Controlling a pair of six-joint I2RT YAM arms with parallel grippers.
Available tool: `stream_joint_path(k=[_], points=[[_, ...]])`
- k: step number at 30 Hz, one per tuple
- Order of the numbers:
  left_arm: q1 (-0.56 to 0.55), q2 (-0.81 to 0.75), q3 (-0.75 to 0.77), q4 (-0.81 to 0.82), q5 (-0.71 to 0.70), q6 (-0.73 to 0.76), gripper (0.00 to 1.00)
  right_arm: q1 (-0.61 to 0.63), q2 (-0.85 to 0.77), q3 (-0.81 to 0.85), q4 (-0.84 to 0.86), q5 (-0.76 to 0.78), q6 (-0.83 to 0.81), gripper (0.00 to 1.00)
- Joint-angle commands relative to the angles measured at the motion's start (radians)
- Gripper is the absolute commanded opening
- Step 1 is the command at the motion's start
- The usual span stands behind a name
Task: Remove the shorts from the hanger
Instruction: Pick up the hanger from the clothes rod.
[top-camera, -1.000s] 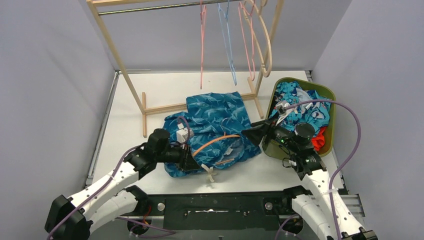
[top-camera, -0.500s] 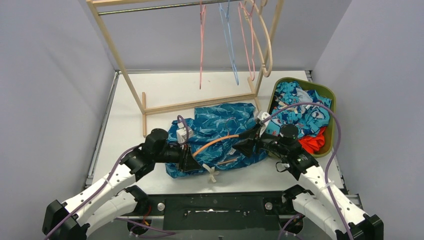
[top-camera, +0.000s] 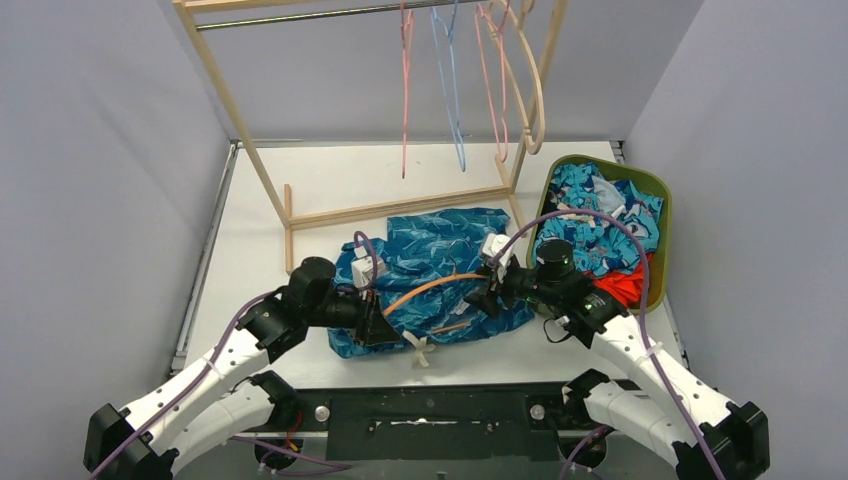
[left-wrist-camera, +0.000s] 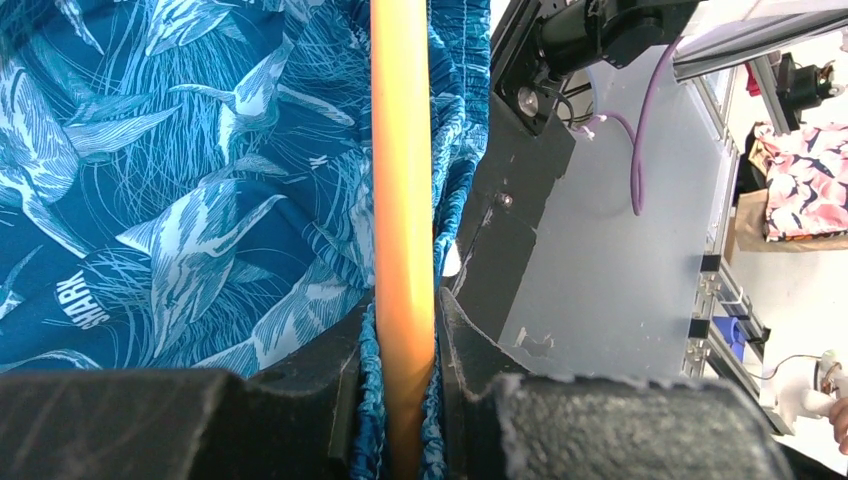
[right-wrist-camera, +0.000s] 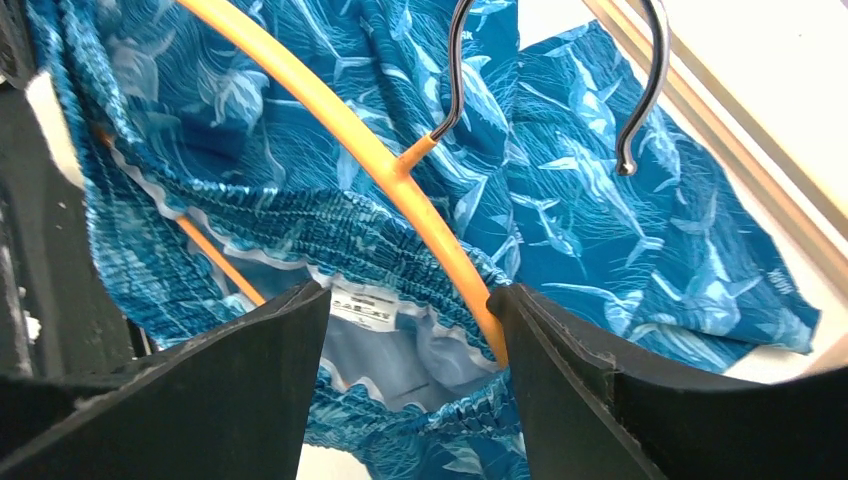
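L gripper (left-wrist-camera: 403, 305) clamped on orange hanger (top-camera: 430, 287) + shorts (top-camera: 440, 250) waistband. R gripper (right-wrist-camera: 408, 300) wide open over the waistband, holding nothing. Shorts lie crumpled mid-table (top-camera: 300, 180).

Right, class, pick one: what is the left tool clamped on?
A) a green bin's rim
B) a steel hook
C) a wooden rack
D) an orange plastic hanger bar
D: the left wrist view shows the left tool shut on the orange plastic hanger bar, blue shark-print fabric shorts bunched beside it.
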Motion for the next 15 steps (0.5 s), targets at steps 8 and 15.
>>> stream_joint_path(k=[8,15], points=[[-0.014,-0.019,0.121,0.089,0.115,0.037,0.00,0.013,-0.045,-0.010,0.062,0.061,-0.143,0.63],[-0.015,-0.017,0.137,0.068,0.079,0.044,0.00,0.030,-0.060,-0.049,0.172,0.060,-0.095,0.29]])
